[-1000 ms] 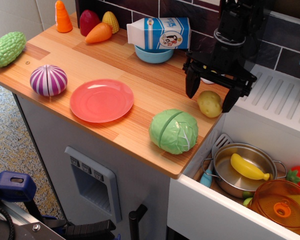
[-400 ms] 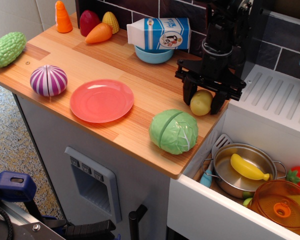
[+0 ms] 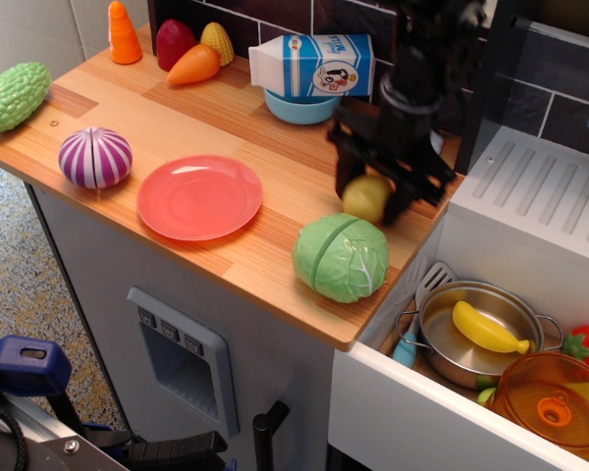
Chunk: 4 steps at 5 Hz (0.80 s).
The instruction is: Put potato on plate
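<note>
Pinching the potato point(image 3: 365, 197) between both fingers, my claw point(image 3: 369, 200) holds it above the wooden desk point(image 3: 226, 118), just beside the green cabbage point(image 3: 342, 257) at its 12 o'clock. Plate point(image 3: 199, 197) lies well apart, at the potato's 9 o'clock.

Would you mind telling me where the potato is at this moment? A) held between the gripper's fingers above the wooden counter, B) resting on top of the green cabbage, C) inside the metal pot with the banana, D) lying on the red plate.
A: the potato sits between the dark fingers of the gripper, just behind the cabbage, while the plate to the left has nothing on it.
</note>
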Each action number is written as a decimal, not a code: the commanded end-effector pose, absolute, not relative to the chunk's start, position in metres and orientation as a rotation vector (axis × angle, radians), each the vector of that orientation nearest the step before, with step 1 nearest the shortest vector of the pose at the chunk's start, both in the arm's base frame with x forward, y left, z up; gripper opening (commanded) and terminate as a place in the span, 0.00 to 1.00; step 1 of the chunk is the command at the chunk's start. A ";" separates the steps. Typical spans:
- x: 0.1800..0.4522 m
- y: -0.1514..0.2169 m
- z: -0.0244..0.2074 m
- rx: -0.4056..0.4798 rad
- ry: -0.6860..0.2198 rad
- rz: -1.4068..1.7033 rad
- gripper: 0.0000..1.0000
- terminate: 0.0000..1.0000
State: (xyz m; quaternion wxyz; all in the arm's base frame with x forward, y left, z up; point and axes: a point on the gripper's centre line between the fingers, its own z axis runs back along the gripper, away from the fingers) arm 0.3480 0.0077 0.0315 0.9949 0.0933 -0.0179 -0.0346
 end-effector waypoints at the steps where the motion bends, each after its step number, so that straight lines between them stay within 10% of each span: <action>1: 0.337 0.060 0.091 0.268 -0.120 -0.111 0.00 0.00; 3: 0.312 0.099 0.081 0.212 -0.121 -0.091 0.00 0.00; 4: 0.307 0.108 0.070 0.177 -0.136 -0.107 1.00 0.00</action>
